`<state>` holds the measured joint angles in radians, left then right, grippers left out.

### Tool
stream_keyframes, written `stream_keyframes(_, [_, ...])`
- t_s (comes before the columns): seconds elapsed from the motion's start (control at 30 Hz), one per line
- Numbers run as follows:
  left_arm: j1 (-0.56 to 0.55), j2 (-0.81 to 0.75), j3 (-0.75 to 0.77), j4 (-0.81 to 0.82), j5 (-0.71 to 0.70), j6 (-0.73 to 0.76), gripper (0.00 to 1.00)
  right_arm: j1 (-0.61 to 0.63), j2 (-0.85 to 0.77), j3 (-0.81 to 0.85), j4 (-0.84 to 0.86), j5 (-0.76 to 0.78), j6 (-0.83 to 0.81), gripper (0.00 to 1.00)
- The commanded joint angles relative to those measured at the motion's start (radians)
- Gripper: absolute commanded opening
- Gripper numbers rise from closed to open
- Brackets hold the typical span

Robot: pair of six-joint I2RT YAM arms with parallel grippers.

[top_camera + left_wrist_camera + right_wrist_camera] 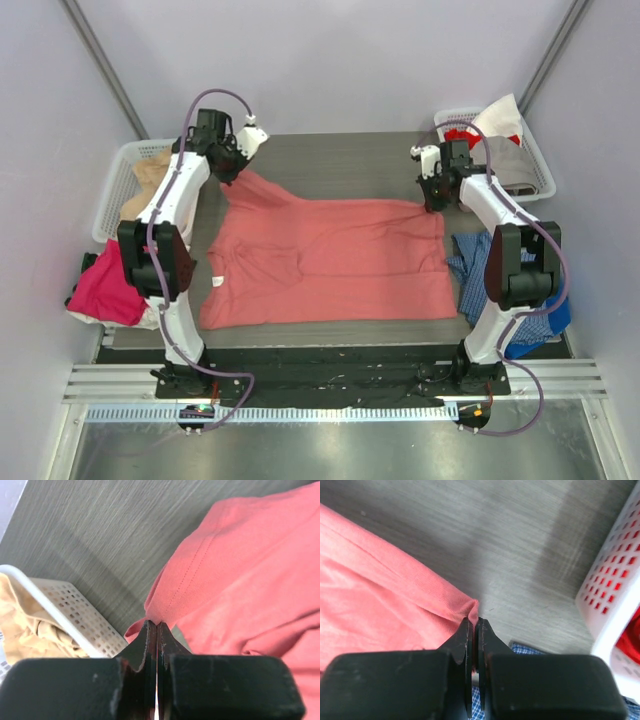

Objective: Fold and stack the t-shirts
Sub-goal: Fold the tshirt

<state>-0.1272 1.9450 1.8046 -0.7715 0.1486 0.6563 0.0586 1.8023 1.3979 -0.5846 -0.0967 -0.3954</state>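
Far corners of salmon t-shirt (330, 262) apparently clamped by left end effector (156, 626) and right end effector (474, 623); lift evenly, taut.

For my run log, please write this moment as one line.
salmon-red cloth t-shirt: spread on grey wood-grain table | left tool: shut on its far-left corner | right tool: shut on its far-right corner

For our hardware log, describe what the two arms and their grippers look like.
Both the left arm and right arm have white links with black joint housings. A lilac-grey cable loops along each. The left gripper and right gripper are black, tapering to thin tips.
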Motion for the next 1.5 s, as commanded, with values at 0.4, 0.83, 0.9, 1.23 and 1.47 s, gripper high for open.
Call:
stream_keyframes(0.4, [-0.046,-0.262,-0.28,-0.132,0.045,0.014,0.0,0.04,-0.178,-0.177,-0.037,-0.018,-0.039,0.01])
stream_keyframes(0.83, [-0.051,-0.374,-0.455,-0.146,0.019,0.02,0.0,0.044,-0.278,-0.313,-0.101,0.04,-0.125,0.01])
stream_keyframes(0.9, [-0.051,-0.388,-0.479,-0.149,0.011,0.023,0.0,0.043,-0.277,-0.33,-0.104,0.046,-0.131,0.01])
stream_keyframes(1.23, [-0.051,-0.457,-0.588,-0.129,-0.012,0.022,0.0,0.043,-0.285,-0.408,-0.095,0.054,-0.148,0.01])
stream_keyframes(1.47, [-0.051,-0.521,-0.577,-0.173,-0.009,0.02,0.0,0.043,-0.313,-0.415,-0.106,0.071,-0.154,0.01])
